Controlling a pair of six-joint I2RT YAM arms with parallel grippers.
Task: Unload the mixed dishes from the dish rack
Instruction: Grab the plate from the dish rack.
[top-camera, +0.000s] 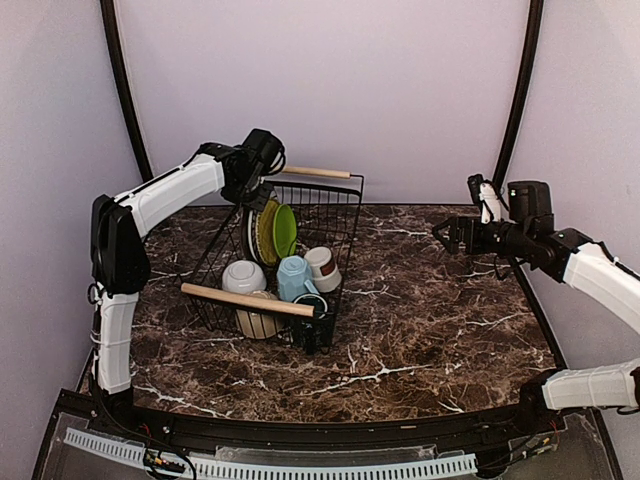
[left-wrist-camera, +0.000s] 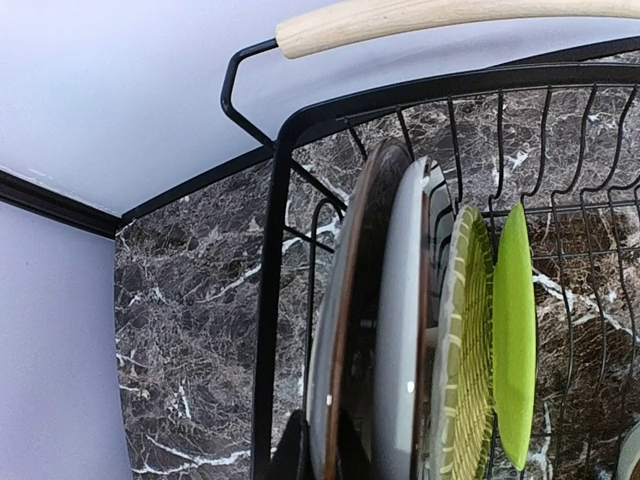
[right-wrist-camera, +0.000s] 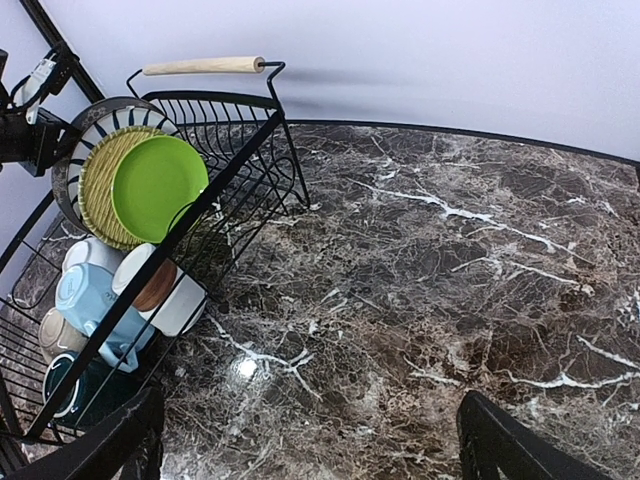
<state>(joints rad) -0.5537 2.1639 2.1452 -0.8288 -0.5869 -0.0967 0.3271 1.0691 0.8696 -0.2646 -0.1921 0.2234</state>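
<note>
Lifting out the dark, brown-rimmed plate (right-wrist-camera: 95, 110) is our step in hand; left jaws clenched on its rim, upright at the dish rack's (top-camera: 335, 215) far-left end; right jaws released, well apart over the marble surface (top-camera: 420, 330); next we'd raise it straight, clearing the wires.

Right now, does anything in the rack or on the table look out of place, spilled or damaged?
Nothing looks spilled or broken. The light blue mug and brown-white cup stand upside down in the dish rack rather than upright; the plates stand on edge.
</note>
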